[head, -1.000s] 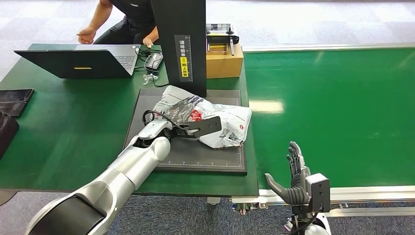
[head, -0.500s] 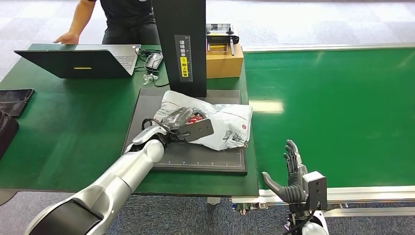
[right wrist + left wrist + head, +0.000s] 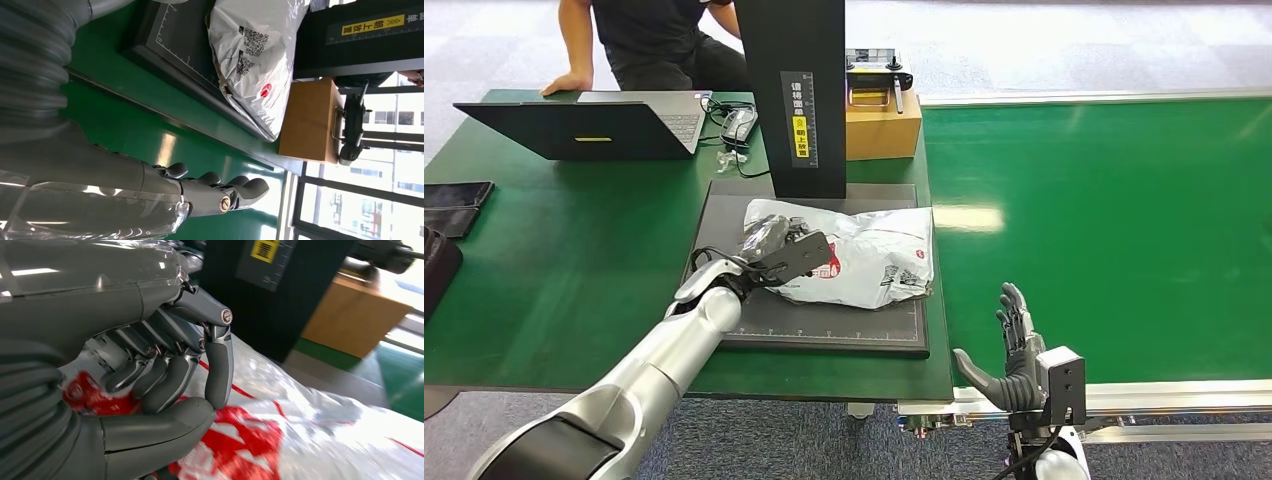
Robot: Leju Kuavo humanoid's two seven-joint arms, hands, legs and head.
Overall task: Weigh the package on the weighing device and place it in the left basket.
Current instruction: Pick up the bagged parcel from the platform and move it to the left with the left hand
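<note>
The green table (image 3: 574,270) occupies the left half of the head view. Directly on it: an open black laptop (image 3: 589,125) at upper left, a computer mouse (image 3: 738,122) with cables beside it, dark flat items (image 3: 454,205) at the far left edge, a brown cardboard box (image 3: 882,125) at upper centre, and the black weighing device (image 3: 824,310) at centre. A green conveyor surface (image 3: 1114,230) adjoins at right.
</note>
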